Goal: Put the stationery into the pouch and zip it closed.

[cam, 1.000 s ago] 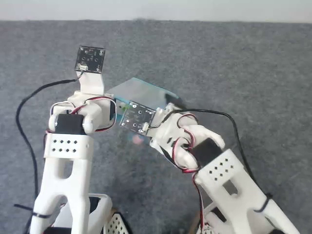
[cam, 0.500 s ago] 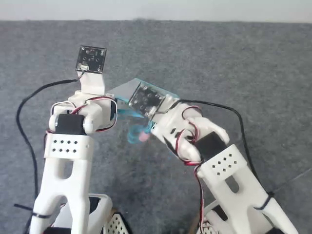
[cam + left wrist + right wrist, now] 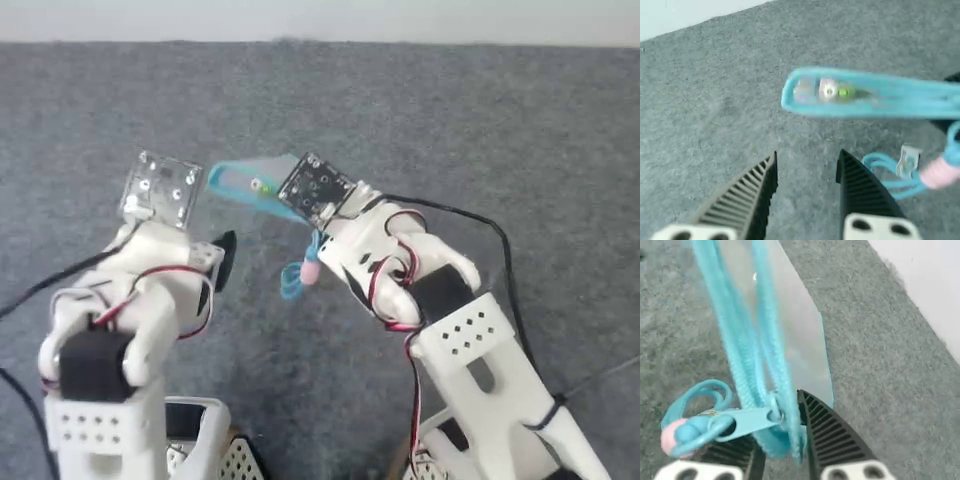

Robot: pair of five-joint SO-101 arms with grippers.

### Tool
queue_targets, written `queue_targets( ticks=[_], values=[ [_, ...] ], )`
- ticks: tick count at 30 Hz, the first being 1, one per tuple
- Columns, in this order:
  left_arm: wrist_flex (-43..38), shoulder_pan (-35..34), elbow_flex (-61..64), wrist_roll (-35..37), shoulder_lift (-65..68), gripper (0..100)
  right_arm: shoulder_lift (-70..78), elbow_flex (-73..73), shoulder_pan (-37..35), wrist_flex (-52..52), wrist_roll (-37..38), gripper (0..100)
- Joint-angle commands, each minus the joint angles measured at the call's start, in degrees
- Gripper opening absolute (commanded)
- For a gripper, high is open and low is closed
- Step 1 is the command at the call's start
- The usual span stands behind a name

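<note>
A clear pouch (image 3: 245,178) with a teal zip edge is held up off the grey mat, edge-on in the left wrist view (image 3: 875,96). Small green and white items (image 3: 832,91) show inside it at one end. My right gripper (image 3: 780,415) is shut on the pouch's zip edge (image 3: 767,365), right beside the teal zip slider (image 3: 747,420). From the slider hangs a teal loop with a pink bead (image 3: 308,270), which the wrist views also show (image 3: 939,173) (image 3: 671,437). My left gripper (image 3: 807,160) is open and empty, a short way from the pouch's free end, and also in the high view (image 3: 222,252).
Grey carpet-like mat (image 3: 520,130) covers the table, with a pale wall edge (image 3: 320,20) at the back. The two arms stand close together near the front, with cables (image 3: 500,260) trailing beside them.
The right gripper has closed on the pouch, leaving the zip pull dangling. The left arm has drawn back toward the near left, away from the pouch.
</note>
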Motion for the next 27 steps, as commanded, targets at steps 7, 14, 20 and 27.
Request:
queue_targets(
  ticks=[7, 14, 20, 27],
  values=[
    [1.67, 13.36, -0.57, -1.14, -1.76, 19, 9.1, -15.91, 1.71, 2.59, -2.29, 0.7],
    [-11.08, 16.44, 10.59, 0.7, -1.76, 24, 11.38, -17.85, 1.63, 3.47, -4.13, 0.7],
    [-18.81, 16.44, 14.73, 4.22, -1.76, 24, 11.38, -17.67, 1.54, 3.74, -4.66, 0.7],
    [-27.25, 16.53, 19.82, 8.53, -1.76, 24, 11.82, -17.23, 1.36, 4.88, -4.66, 0.7]
  ],
)
